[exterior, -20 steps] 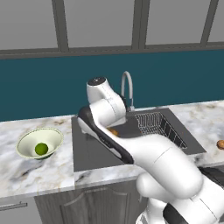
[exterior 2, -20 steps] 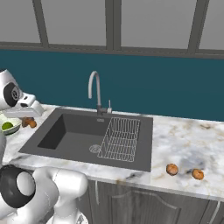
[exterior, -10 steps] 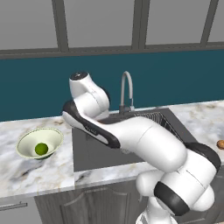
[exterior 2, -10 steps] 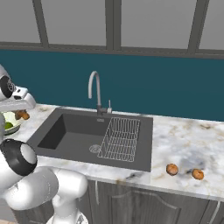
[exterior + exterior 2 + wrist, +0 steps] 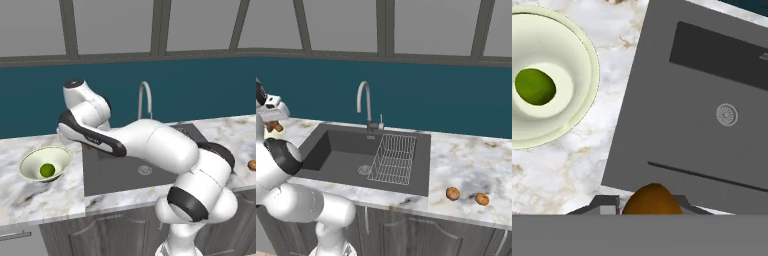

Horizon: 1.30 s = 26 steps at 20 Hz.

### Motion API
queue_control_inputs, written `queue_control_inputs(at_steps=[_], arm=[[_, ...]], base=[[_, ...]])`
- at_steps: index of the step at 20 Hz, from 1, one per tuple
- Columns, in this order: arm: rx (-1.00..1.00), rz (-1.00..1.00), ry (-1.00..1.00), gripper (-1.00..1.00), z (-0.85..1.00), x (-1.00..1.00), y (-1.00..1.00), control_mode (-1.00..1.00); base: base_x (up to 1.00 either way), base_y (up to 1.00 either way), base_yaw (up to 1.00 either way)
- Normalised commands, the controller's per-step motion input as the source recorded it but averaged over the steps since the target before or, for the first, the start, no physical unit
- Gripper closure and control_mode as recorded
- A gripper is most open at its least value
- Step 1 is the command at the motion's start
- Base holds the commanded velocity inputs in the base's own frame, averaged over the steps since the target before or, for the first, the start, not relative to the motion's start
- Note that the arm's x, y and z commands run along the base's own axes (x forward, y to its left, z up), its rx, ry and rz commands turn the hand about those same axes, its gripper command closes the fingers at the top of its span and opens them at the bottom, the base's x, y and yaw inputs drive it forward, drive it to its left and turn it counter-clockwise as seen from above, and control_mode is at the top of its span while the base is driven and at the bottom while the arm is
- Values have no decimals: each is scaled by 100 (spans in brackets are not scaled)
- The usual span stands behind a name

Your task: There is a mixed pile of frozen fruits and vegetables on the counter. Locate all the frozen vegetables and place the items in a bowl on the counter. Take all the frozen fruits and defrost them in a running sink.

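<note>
Claw [image 5: 652, 210], clamped on the mushroom [image 5: 652, 200], should centre over the bowl [image 5: 582, 65] up-left before letting go.

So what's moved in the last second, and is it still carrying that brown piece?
The arm has swung left along the counter toward the bowl, carrying the end effector with it. It stays shut on the brown-orange piece; nothing was let go. Unchanged: the green ball in the bowl, the two orange pieces right of the sink.
</note>
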Motion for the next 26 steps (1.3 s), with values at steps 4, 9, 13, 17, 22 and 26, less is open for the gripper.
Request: queue_control_inputs(at_steps=[4, 9, 13, 17, 22, 26], arm=[[0, 6, 0, 100, 0, 13, 31, -100], [0, 5, 0, 100, 0, 5, 29, -100], [0, 2, 0, 100, 0, 0, 24, -100], [0, 0, 0, 100, 0, 1, 19, -100], [0, 0, 0, 100, -7, 8, 17, -100], [1, 0, 0, 100, -12, 12, 17, -100]], base=[[0, 0, 0], [0, 0, 0], [0, 0, 0], [0, 0, 0], [0, 0, 0], [0, 0, 0]])
